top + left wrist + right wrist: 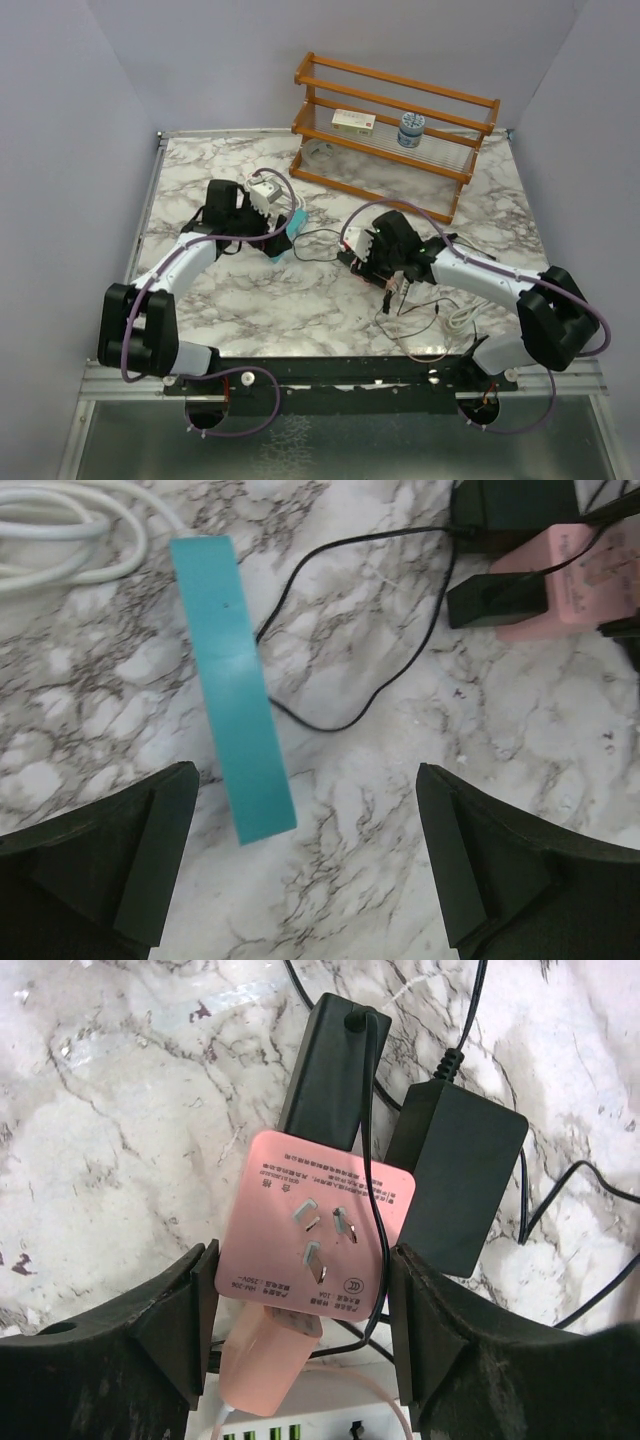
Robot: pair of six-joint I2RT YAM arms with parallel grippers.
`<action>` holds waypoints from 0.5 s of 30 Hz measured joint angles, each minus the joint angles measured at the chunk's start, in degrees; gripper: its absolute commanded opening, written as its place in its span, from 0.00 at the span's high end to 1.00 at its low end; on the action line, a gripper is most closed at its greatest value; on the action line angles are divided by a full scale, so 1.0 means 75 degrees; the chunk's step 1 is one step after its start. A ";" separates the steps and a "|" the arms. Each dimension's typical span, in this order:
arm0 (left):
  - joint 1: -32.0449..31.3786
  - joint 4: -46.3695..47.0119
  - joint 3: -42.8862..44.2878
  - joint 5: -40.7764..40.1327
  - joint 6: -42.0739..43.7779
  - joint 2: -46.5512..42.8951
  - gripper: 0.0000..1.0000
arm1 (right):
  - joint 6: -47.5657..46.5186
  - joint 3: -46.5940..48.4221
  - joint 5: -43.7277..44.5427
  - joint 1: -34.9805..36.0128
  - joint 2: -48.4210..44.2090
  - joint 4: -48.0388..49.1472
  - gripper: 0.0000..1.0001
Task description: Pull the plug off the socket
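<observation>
Marble table (250, 300) — right gripper (300, 1285) tight around pink socket (320, 1215)

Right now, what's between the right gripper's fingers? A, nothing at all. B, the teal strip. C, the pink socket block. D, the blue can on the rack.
C: in the right wrist view the pink socket block sits inside the right gripper, with its two sides against the fingers.
</observation>
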 measured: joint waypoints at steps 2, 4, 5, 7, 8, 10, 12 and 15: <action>-0.0003 0.0090 0.0125 0.0618 -0.0195 0.0370 0.06 | -0.0452 -0.0204 -0.0166 0.0000 -0.0140 0.0163 0.96; -0.0032 0.0207 0.0303 0.1408 -0.0428 0.0912 0.06 | -0.0799 -0.0326 -0.0344 -0.0012 -0.0248 0.0236 0.97; -0.0064 0.0233 0.0367 0.1649 -0.0493 0.1105 0.06 | -0.0947 -0.0370 -0.0452 -0.0047 -0.0294 0.0236 0.97; -0.0286 0.0370 0.0452 0.2288 -0.0516 0.1588 0.05 | -0.1209 -0.0431 -0.0711 -0.0122 -0.0382 0.0192 0.97; -0.0437 0.0405 0.0455 0.2492 -0.0478 0.1716 0.04 | -0.1317 -0.0443 -0.0831 -0.0166 -0.0417 0.0140 0.97; -0.0743 0.0542 0.0417 0.2739 -0.0309 0.1781 0.01 | -0.1539 -0.0458 -0.1075 -0.0277 -0.0507 -0.0050 0.97; -0.1160 0.1116 0.0221 0.2970 -0.0128 0.1690 0.01 | -0.1690 -0.0475 -0.1282 -0.0399 -0.0595 -0.0239 0.98; -0.1614 0.2232 -0.0335 0.3130 0.0079 0.1440 0.01 | -0.1868 -0.0495 -0.1693 -0.0726 -0.0769 -0.0583 0.99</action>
